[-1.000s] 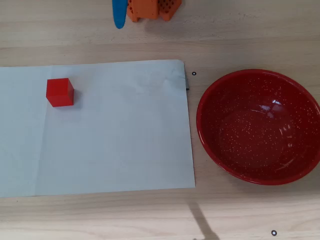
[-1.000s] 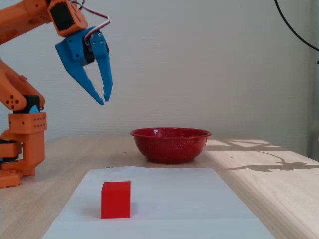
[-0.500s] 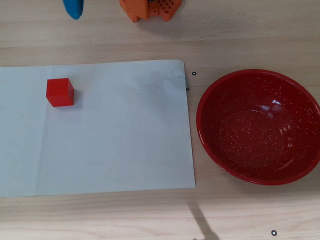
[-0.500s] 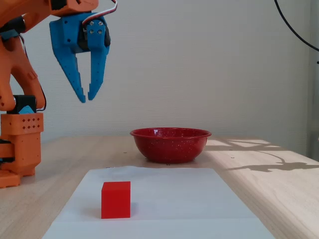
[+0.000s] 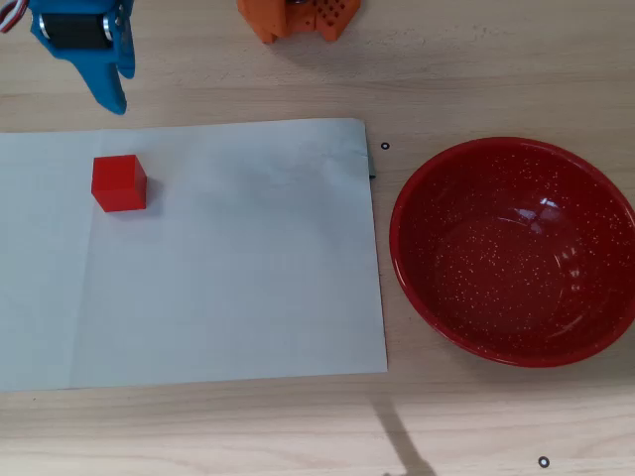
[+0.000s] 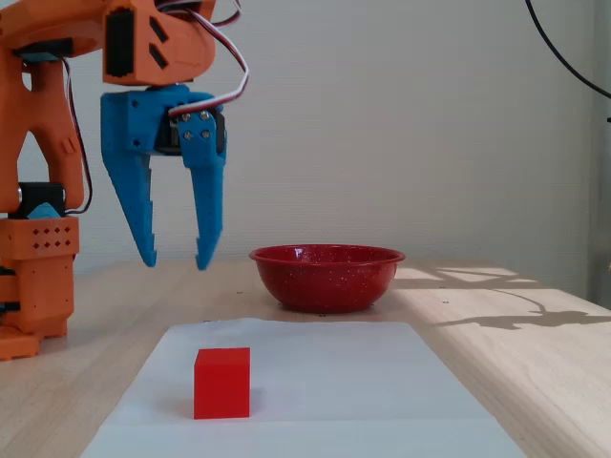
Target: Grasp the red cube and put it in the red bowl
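Note:
The small red cube lies on a white paper sheet at its left part; in the fixed view the cube sits near the front. The large dark-red speckled bowl stands empty on the wood to the right of the sheet; it shows farther back in the fixed view. My blue gripper hangs open and empty, fingers pointing down, above the table and behind the cube. In the overhead view the gripper is at the top left, just beyond the sheet's edge, apart from the cube.
The orange arm base stands at the left in the fixed view and shows at the top edge of the overhead view. A wooden table carries everything. A thin shadow crosses the table's front edge.

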Controlling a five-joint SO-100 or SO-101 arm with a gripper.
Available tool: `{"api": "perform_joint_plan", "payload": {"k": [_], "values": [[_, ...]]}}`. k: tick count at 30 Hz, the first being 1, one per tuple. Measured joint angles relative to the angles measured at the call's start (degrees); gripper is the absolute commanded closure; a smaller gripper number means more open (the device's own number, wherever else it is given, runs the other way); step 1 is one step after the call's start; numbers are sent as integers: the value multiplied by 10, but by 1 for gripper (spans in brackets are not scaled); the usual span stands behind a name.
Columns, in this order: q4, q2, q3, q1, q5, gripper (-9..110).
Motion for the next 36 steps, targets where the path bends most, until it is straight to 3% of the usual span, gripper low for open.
{"api": "perform_joint_plan", "payload": {"k": [30,36], "values": [[-113,-155,-54,-46,82,44],[-115,-184,-28,-44,87,42]]}}
